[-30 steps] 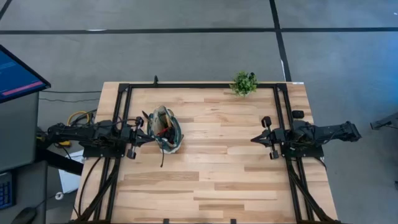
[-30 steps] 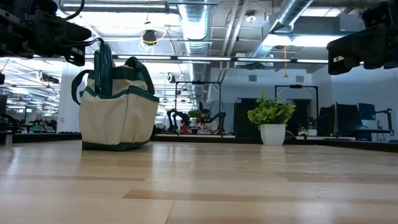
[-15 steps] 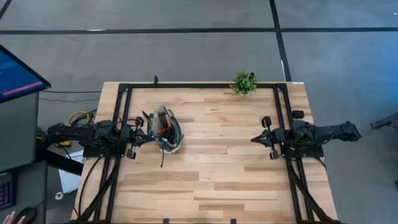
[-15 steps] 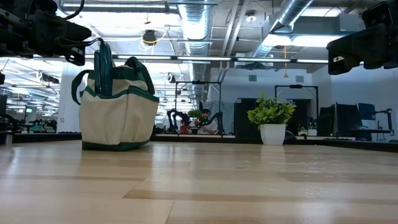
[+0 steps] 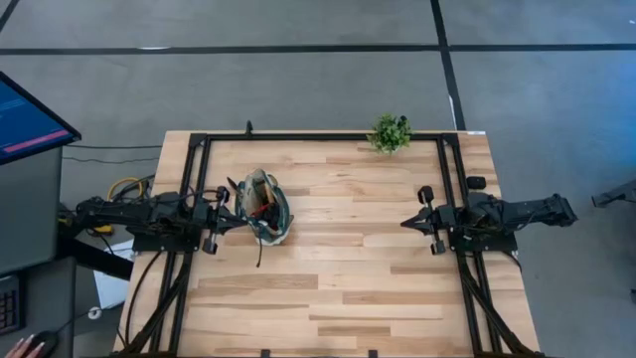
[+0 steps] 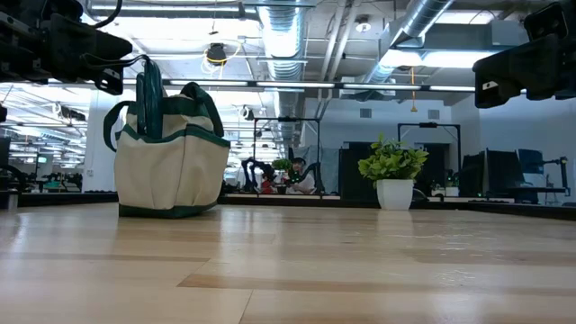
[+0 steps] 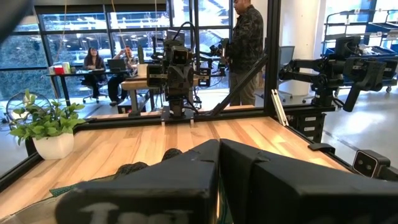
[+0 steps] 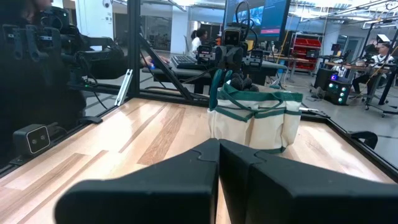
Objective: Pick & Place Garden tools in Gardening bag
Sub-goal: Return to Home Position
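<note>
Staying put: left tool by gardening bag, right tool opposite.

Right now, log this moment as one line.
left gripper shut, beside gardening bag | right gripper shut, at right of table | bag upright

Inside the bag, just ahead of the left gripper, the contents are too small to tell apart. Up close, that gripper's fingers hide most of it.
</note>
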